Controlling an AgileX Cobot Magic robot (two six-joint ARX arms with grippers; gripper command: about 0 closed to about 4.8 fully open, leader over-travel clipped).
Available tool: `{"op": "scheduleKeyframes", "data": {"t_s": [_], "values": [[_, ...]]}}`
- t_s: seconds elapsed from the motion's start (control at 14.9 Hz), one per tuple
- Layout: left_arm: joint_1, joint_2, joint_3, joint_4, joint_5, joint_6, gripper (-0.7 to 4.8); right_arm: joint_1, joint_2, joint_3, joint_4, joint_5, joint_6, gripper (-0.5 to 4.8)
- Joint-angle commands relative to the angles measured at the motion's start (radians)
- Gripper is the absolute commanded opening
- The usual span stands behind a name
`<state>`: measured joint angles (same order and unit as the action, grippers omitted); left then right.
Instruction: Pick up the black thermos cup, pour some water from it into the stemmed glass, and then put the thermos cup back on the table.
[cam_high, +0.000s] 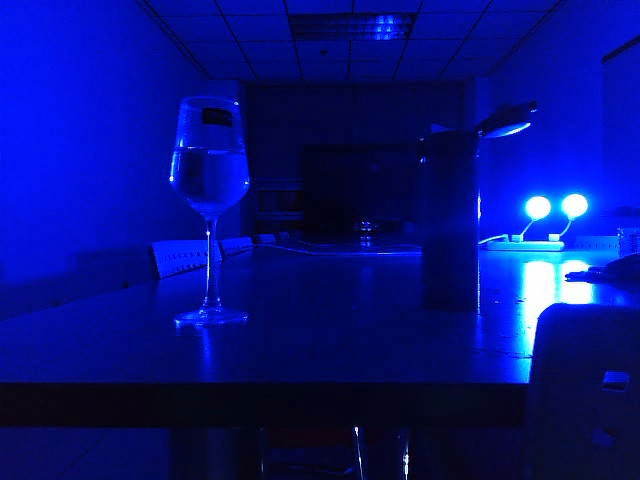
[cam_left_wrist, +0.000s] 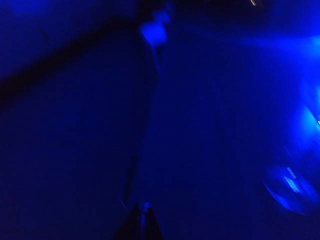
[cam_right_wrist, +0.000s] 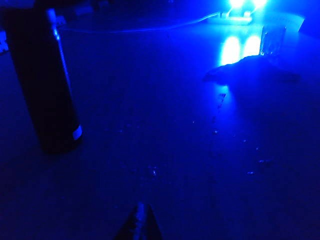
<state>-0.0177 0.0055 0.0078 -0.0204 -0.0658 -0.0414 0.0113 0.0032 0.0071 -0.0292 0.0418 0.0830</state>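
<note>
from my remote seat the whole room is drowned in blue light. in the exterior view the stemmed glass (cam_high: 210, 205) stands upright on the table (cam_high: 330, 350) at about nine o'clock from the middle, liquid filling its bowl to a bit over halfway, a small dark label near the rim. the black thermos cup (cam_high: 449, 220) stands upright at about three o'clock from the glass, well apart from it, with its flip lid (cam_high: 505, 120) swung open and jutting out to the right. neither arm reaches into this view.

in my left wrist view the picture is smeared and dark; i can make out the left gripper (cam_left_wrist: 141, 220) only as a narrow point at the frame's edge, its jaws pressed together with nothing between them. a bright blurred patch that may be the glass's foot sits off to one side, but i cannot tell for sure.

in my right wrist view the right gripper (cam_right_wrist: 139, 220) shows as the same closed point, jaws together and holding nothing, above bare table sprinkled with small droplets (cam_right_wrist: 215, 131). the thermos stands well apart from it. beyond lie a dark crumpled cloth (cam_right_wrist: 255, 67) and two glowing lamps (cam_high: 556, 207) at the table's far edge.
</note>
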Motion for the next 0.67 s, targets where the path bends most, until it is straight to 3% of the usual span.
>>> {"op": "scheduleKeyframes", "data": {"t_s": [0.07, 0.67], "values": [[0.001, 0.001, 0.0, 0.029, -0.026, 0.007, -0.05, 0.0, 0.0, -0.002, 0.01, 0.005, -0.005, -0.05], [0.001, 0.001, 0.0, 0.028, -0.024, 0.007, -0.05, 0.0, 0.0, -0.002, 0.009, 0.005, -0.005, -0.05]]}}
